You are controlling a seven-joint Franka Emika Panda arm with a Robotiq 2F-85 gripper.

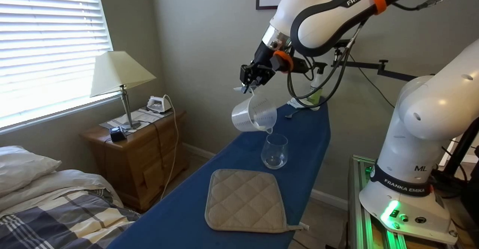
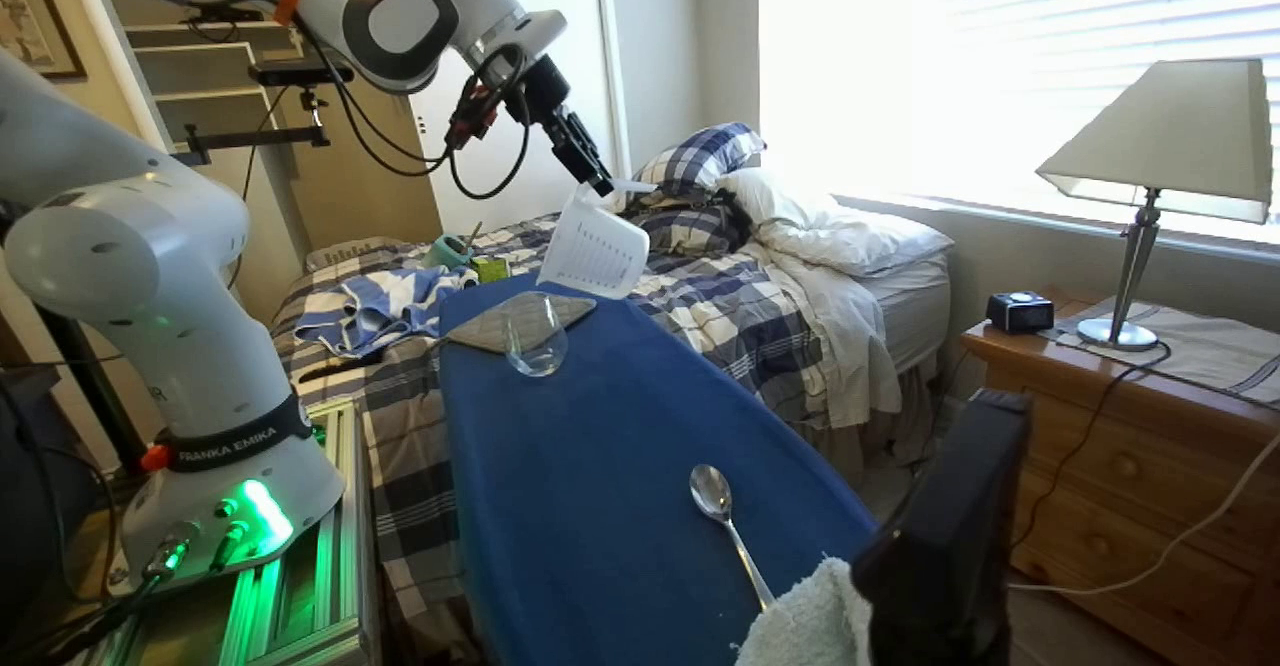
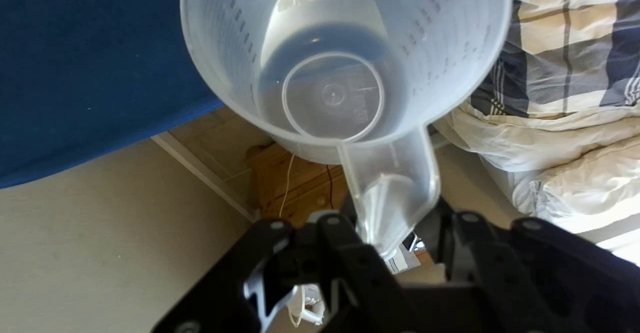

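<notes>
The jaws are clamped on the handle (image 3: pixel 395 188) of a translucent plastic measuring cup (image 1: pixel 254 113), which hangs in the air below them, tipped well over. In the wrist view its mouth faces the camera, with printed scales along the inner walls; whether there is liquid inside is hard to tell. Lower down from the jaws, a stemless glass (image 1: pixel 274 155) stands upright on a blue ironing board (image 1: pixel 235 155), and in an exterior view the cup's pouring lip (image 1: pixel 269 130) appears just above the glass's rim. A quilted potholder (image 1: pixel 245 200) lies flat near the glass, also below the jaws. Farther from the jaws, toward the board's narrow end, are a metal spoon (image 2: pixel 733 532) and a spray bottle (image 1: pixel 317 80). Well apart from the jaws, a wooden nightstand (image 1: pixel 127 166) carries a lamp (image 1: pixel 119 73) and an iron (image 1: pixel 158 104).
</notes>
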